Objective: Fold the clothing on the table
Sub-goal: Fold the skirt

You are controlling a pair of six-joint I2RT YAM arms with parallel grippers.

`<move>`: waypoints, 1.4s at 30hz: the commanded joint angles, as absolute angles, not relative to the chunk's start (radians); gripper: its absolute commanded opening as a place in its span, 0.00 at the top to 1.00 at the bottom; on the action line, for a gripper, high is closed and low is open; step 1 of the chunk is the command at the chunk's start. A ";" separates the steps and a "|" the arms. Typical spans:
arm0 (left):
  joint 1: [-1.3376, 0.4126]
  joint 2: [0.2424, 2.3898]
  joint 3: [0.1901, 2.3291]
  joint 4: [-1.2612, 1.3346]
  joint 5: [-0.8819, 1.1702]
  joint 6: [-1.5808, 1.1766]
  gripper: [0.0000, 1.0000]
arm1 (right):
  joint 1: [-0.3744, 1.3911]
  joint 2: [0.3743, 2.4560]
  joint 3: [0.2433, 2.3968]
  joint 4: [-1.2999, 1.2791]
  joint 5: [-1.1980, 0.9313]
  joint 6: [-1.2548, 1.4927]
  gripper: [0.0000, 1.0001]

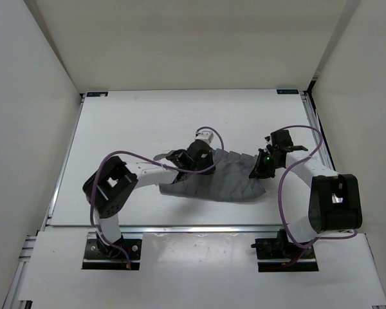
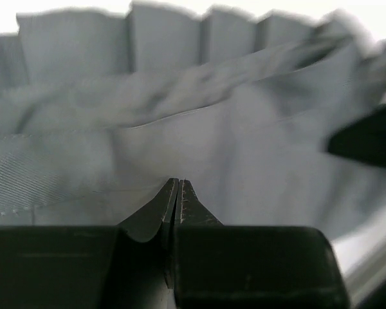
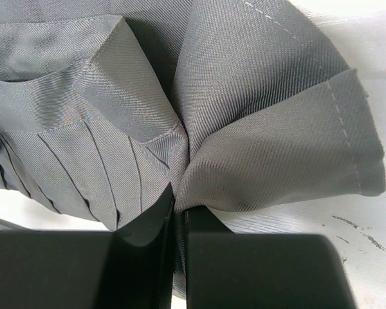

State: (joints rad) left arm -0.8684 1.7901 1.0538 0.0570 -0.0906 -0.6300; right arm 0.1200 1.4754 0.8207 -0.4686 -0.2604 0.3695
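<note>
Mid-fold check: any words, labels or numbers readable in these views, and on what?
Nothing is legible.
Left sticker on the far rail of the table: too small to read.
Right sticker, bluish, same rail: too small to read.
On the clothing: no tag or print showing.

In the left wrist view we see the clothing (image 2: 180, 129) blurred along its far pleats, and a dark shape (image 2: 367, 138), cut off at right, we cannot identify.
</note>
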 commanded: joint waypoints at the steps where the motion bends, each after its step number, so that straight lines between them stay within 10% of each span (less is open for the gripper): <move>1: -0.871 1.847 1.095 0.000 -0.132 -0.597 1.00 | 0.129 1.456 0.836 -0.468 -0.259 0.356 1.00; 29: -0.879 1.991 1.134 0.034 -0.078 -0.652 1.00 | 0.210 1.327 1.074 -0.516 -0.400 0.428 1.00; 42: -0.759 1.605 1.052 -0.041 -0.116 -0.601 0.91 | 0.172 1.347 1.097 -0.561 -0.394 0.399 1.00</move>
